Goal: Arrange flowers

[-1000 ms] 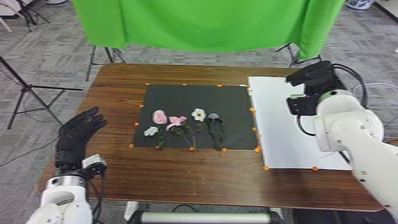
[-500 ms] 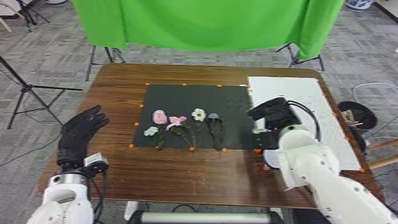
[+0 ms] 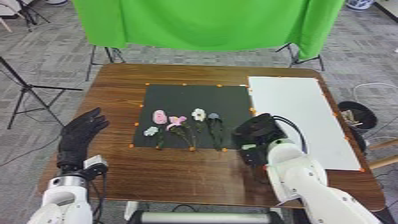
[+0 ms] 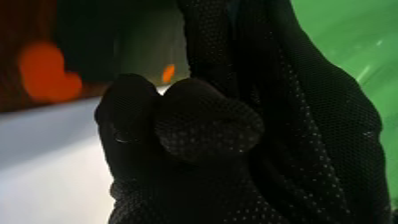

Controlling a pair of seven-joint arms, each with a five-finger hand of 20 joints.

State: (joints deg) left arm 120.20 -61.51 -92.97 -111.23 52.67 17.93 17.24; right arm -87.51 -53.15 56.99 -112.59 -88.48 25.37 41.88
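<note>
In the head view, a dark mat (image 3: 191, 95) lay on the brown worktop (image 3: 160, 175), with a white sheet (image 3: 306, 107) to its right. Five flowers rested on the mat, nearer its near edge, stems running towards that edge: from left to right, a small white bloom (image 3: 151, 131), a rounded pink one (image 3: 160, 117), an open pink one (image 3: 177, 121), another white bloom (image 3: 198, 114) and a grey-blue one (image 3: 213, 116). The left hand (image 3: 80, 132) was over the left edge of the worktop, its fingers relaxed and well open, holding nothing. The right hand (image 3: 256, 131) was over the mat's near right corner, to the right of the flowers. In the right wrist view, its long fingers (image 4: 311, 100) were nearly straight beside shorter, bent ones; whether they held anything could not be told.
</note>
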